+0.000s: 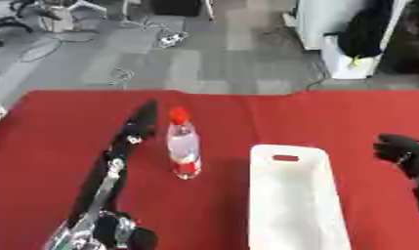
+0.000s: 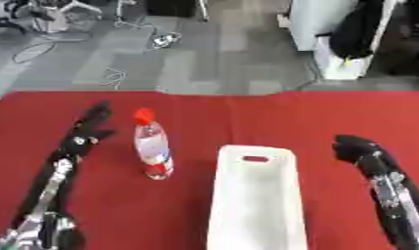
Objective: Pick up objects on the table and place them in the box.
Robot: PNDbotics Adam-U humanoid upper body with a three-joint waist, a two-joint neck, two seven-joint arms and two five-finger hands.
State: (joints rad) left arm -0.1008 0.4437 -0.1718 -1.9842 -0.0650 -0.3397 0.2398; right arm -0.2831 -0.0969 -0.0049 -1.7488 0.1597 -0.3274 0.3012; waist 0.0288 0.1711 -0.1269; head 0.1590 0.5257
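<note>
A clear plastic bottle (image 1: 183,149) with a red cap and a red-and-white label stands upright on the red table (image 1: 67,146), left of centre. My left hand (image 1: 142,122) is stretched out just left of the bottle, fingers straight and open, not touching it. The white box (image 1: 294,200) with a slot handle lies to the bottle's right, long side running toward me, nothing visible inside. My right hand (image 2: 356,148) hovers to the right of the box with its fingers loosely curled, holding nothing.
The table's far edge (image 1: 161,91) runs across the upper middle, with grey floor and cables beyond. A white cabinet (image 1: 332,29) stands off the table at the back right. Bare red cloth lies between bottle and box.
</note>
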